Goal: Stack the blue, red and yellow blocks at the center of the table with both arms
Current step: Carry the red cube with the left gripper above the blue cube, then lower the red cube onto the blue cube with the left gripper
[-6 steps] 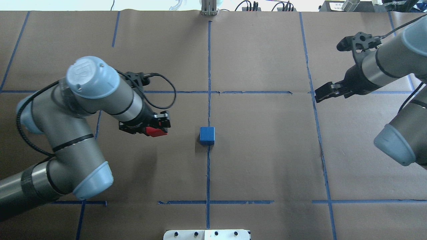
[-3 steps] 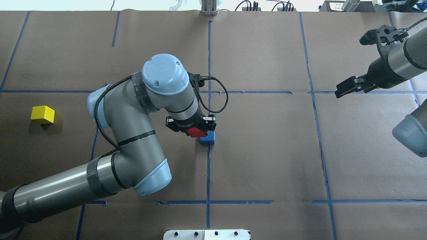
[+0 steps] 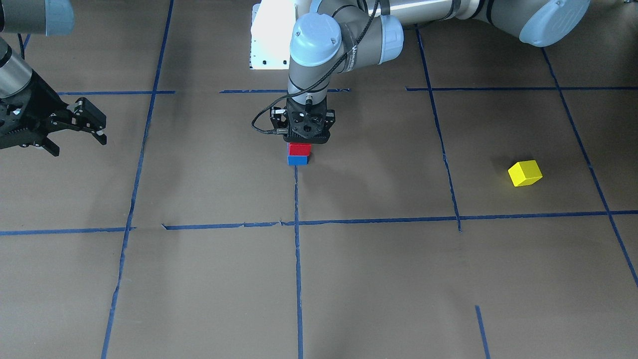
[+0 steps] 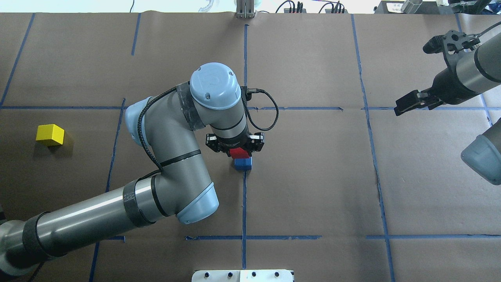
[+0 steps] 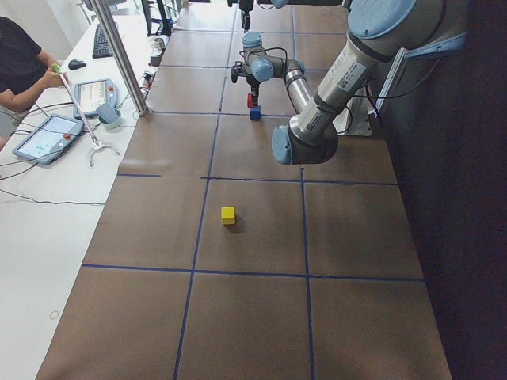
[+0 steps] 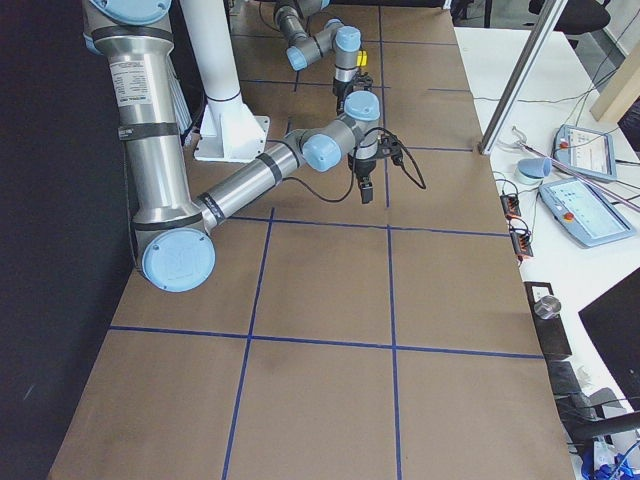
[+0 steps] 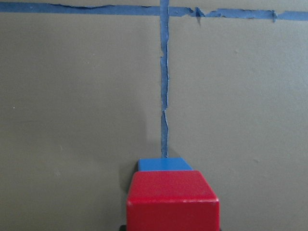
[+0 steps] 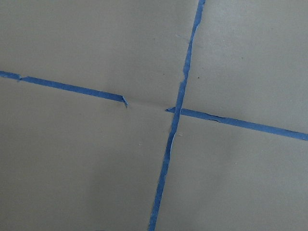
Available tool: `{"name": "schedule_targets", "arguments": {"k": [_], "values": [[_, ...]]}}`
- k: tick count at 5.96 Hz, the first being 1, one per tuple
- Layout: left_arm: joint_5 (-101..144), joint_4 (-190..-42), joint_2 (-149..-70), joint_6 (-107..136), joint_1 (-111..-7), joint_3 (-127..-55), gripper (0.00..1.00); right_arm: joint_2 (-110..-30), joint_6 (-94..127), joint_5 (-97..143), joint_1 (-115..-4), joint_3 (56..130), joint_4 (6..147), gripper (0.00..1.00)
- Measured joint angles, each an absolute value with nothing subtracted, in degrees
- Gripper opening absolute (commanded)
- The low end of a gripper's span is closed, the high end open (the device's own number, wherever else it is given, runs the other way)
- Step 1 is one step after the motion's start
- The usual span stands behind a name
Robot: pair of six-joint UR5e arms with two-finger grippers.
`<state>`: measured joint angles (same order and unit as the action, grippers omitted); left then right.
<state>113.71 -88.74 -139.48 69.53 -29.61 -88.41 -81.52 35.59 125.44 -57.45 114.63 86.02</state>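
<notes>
Brown paper-covered table [image 3: 349,274] — left gripper [image 3: 301,142] clamped on red block [image 3: 299,148] above blue block [image 3: 297,160] — right gripper [image 3: 79,145] spread, empty.

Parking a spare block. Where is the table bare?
Bare: the paper between the blue block and the right gripper, and the whole operators'-side row. Crowded: the centre, where the left gripper holds the red block over the blue; the yellow block sits robot-left.

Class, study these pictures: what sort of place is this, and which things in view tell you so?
Probably a robotics lab: a left arm and right arm over a table marked with a blue tape grid, the left gripper on a red block, and touchscreen pendants on a side bench.
</notes>
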Motion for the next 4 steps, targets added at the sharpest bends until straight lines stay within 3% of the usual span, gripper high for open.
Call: {"name": "schedule_targets", "arguments": {"k": [4], "values": [[110.48, -87.82, -139.72, 69.99, -27.00, -88.07, 0.00, -81.45, 35.77, 125.42, -57.39, 114.30, 85.96, 1.00]]}}
